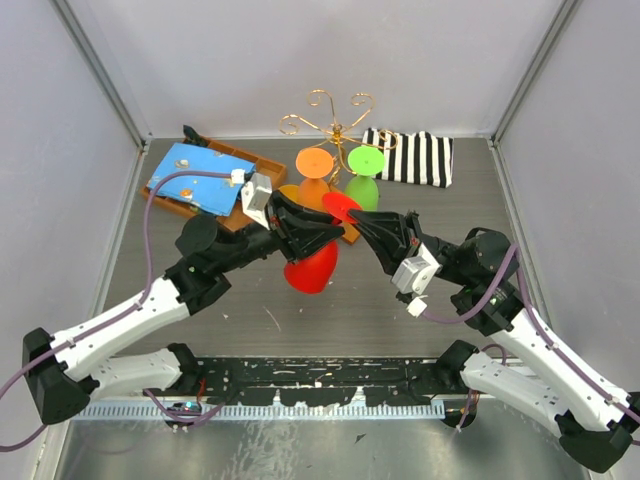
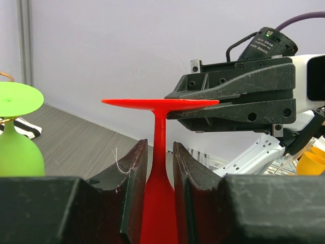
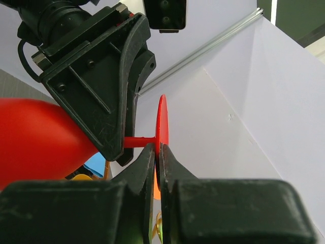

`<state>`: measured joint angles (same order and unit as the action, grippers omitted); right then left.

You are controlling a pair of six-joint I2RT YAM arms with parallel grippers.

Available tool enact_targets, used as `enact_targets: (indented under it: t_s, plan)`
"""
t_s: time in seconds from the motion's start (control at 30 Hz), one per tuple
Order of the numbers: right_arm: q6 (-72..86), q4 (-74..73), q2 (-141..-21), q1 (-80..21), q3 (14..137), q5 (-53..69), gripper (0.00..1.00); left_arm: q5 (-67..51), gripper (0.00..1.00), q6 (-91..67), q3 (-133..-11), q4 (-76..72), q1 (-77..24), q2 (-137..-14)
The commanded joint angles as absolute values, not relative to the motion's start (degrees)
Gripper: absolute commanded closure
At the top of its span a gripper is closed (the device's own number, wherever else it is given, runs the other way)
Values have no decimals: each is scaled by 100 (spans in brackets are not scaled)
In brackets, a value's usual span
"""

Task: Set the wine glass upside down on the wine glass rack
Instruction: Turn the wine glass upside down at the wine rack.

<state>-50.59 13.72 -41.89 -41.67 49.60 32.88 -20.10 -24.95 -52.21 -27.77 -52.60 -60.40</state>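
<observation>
The red wine glass hangs over the table between my two arms, lying nearly level with its bowl toward me and its foot toward the rack. My left gripper is part open around it where the stem widens into the bowl. My right gripper is shut on the rim of the thin foot disc. From above, the left gripper and the right gripper meet just in front of the wine glass rack, a gold wire stand with curled arms.
An orange glass and a green glass hang upside down on the rack, with a yellow one low at its left. A wooden tray with blue cloth lies back left. A striped cloth lies back right.
</observation>
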Motion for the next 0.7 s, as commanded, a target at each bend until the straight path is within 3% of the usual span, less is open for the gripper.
enact_targets:
  t_s: [0.0, 0.17, 0.47, 0.67]
  plan:
    - [-4950, 2224, -4167, -4183, 5043, 3269, 100, -2222, 67, -2549, -5372, -2759, -5291, -6188]
    - [-4948, 2189, -4128, -4184, 5012, 3262, 99, -2266, 68, -2556, -5433, -2760, -5291, -6227]
    - [-4946, 2213, -4098, -4184, 4974, 3195, 99, -2137, 98, -2566, -5338, -2773, -5291, -6191]
    - [-4940, 2208, -4078, -4177, 4926, 3133, 99, -2107, 100, -2528, -5265, -2823, -5292, -6096]
